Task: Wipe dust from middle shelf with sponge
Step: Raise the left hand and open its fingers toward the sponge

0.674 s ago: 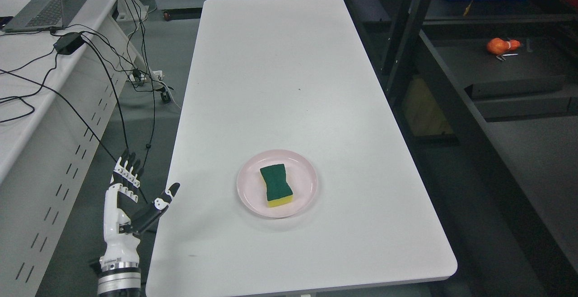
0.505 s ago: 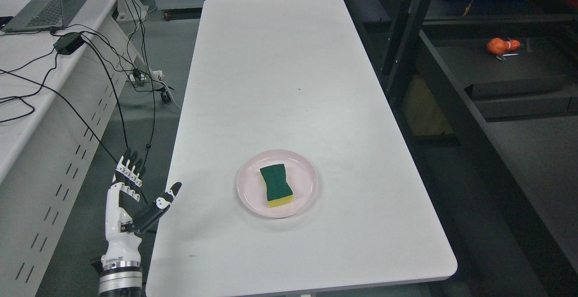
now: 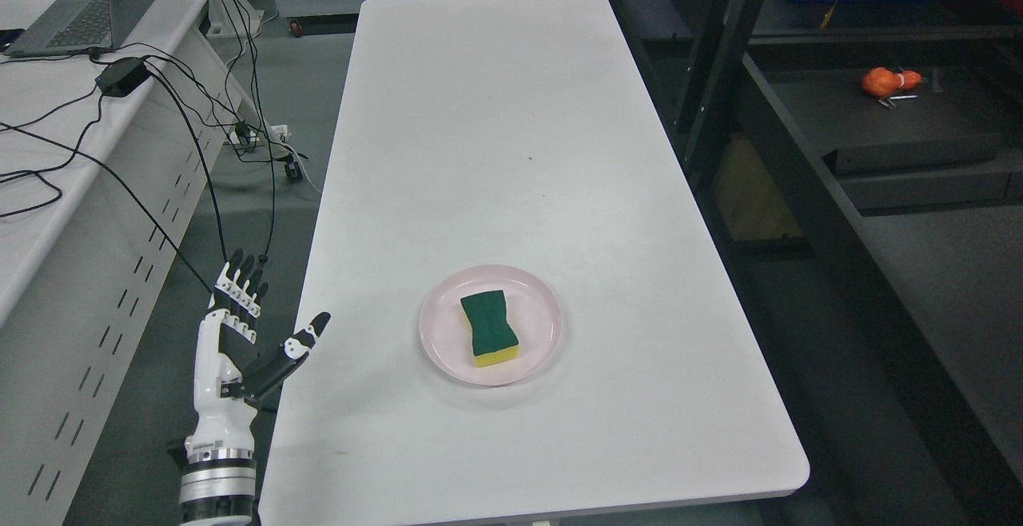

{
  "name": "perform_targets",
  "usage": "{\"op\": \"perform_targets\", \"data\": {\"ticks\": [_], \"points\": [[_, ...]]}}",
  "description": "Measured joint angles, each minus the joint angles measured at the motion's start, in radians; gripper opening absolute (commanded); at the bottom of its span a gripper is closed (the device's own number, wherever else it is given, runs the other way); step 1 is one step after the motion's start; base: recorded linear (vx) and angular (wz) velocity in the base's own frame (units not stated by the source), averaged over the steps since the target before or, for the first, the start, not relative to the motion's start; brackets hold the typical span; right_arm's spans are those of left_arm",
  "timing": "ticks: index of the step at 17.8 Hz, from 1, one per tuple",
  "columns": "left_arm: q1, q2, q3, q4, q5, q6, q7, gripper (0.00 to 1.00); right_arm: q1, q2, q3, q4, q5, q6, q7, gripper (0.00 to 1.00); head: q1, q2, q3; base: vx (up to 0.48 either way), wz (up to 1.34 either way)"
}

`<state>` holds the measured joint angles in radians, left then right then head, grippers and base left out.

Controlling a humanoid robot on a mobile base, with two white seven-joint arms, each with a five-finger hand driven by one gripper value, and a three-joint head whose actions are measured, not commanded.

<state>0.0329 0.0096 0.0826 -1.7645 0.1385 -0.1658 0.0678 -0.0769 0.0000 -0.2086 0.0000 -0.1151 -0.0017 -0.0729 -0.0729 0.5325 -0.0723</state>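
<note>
sponge (image 3: 488, 327), green side up w/ yellow layer seen at its near edge, is laid flat on a pink plate (image 3: 540, 342) toward the near end of the white tabletop (image 3: 495, 126). left hand (image 3: 232, 350) is held about level off the tabletop's left edge, near bottom left; fingers (image 3: 240, 290) are stretched out, thumb splayed toward the tabletop, nothing gripped. hand and plate are well apart. dark shelf rack (image 3: 799, 158) is seen at right, w/ a small orange object (image 3: 883, 80) on one level. right hand not seen.

The laptop (image 3: 84, 2) and left forearm (image 3: 217, 494) are cut by picture edges.
</note>
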Motion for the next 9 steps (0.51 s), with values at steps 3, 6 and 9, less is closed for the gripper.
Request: {"op": "perform_targets", "data": {"ticks": [3,6,9], "points": [[-0.033,0.011,0.010,0.018,-0.038,-0.009,-0.042,0.99,0.000,0.000,0.000,0.000,0.000,0.000,0.000,1.00,0.0000,0.000,0.000,0.000,0.00],[-0.066,0.006,0.026,0.034,-0.064,0.004,-0.053,0.99,0.000,0.000,0.000,0.000,0.000,0.000,0.000,1.00,0.0000,0.000,0.000,0.000,0.00],[-0.076,0.002,0.048,0.045,-0.062,0.019,-0.059,0.99,0.000,0.000,0.000,0.000,0.000,0.000,0.000,1.00,0.0000,0.000,0.000,0.000,0.00]]}}
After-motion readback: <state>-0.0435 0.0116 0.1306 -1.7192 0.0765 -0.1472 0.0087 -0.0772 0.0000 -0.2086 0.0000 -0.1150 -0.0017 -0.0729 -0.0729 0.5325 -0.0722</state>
